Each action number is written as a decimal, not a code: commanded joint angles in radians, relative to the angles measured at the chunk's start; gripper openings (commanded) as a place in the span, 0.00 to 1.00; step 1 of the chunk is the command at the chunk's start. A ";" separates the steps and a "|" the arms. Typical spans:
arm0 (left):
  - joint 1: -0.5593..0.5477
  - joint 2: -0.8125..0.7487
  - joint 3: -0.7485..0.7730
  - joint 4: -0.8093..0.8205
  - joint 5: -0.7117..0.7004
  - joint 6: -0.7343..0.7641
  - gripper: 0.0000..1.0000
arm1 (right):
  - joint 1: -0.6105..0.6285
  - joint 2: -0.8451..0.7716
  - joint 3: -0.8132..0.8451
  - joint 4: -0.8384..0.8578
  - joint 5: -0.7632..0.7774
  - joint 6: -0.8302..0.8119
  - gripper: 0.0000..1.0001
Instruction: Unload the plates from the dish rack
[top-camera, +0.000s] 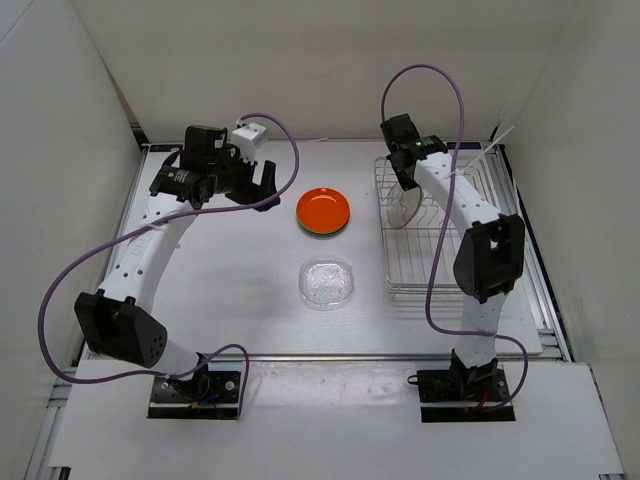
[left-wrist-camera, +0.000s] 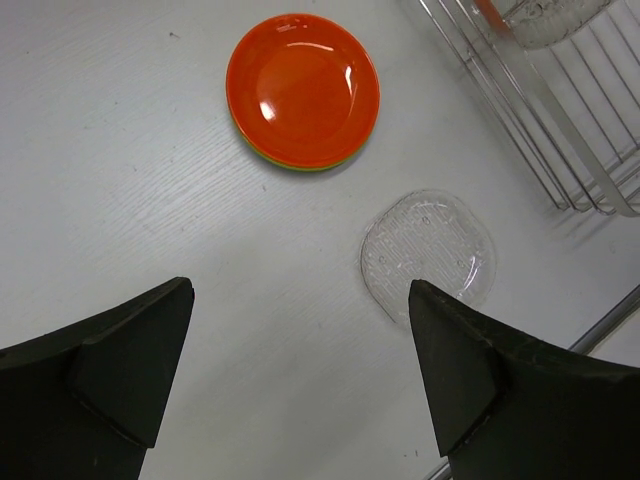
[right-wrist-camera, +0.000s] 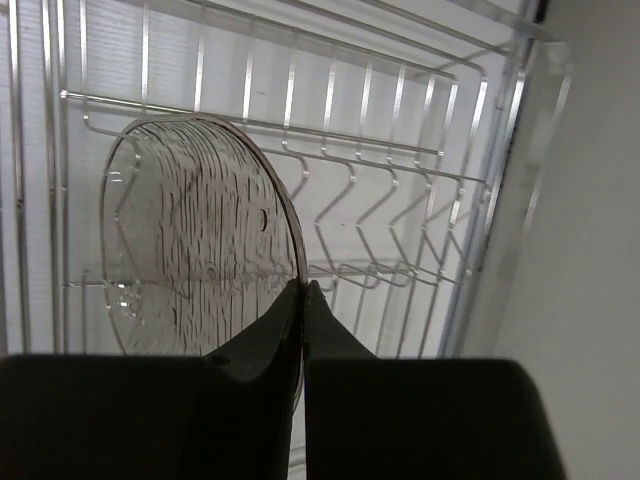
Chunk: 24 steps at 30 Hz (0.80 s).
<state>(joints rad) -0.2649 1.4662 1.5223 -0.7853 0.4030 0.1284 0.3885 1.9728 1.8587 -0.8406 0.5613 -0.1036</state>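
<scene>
The silver wire dish rack stands at the right of the table. My right gripper is shut on the rim of a clear plate, which stands on edge in the rack; this plate also shows in the top view. An orange plate lies at the table's middle on a yellow-green one whose edge shows in the left wrist view. Another clear plate lies flat in front of it. My left gripper is open and empty, above the table left of the plates. No black plate shows.
White walls enclose the table on the left, back and right. The rack's zigzag wire dividers stand to the right of the held plate. Purple cables loop over both arms.
</scene>
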 joint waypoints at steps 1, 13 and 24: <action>0.004 0.003 0.073 0.024 0.025 -0.033 1.00 | -0.004 -0.118 0.056 -0.014 0.129 -0.008 0.00; -0.031 0.212 0.369 0.026 0.025 -0.148 1.00 | -0.013 -0.340 -0.045 0.104 0.267 -0.157 0.00; -0.118 0.471 0.593 0.110 0.407 -0.404 1.00 | -0.054 -0.584 -0.105 0.064 -0.122 -0.048 0.00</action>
<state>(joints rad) -0.3546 1.9217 2.0396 -0.7246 0.6090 -0.1680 0.3614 1.4685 1.7573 -0.7952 0.5934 -0.2054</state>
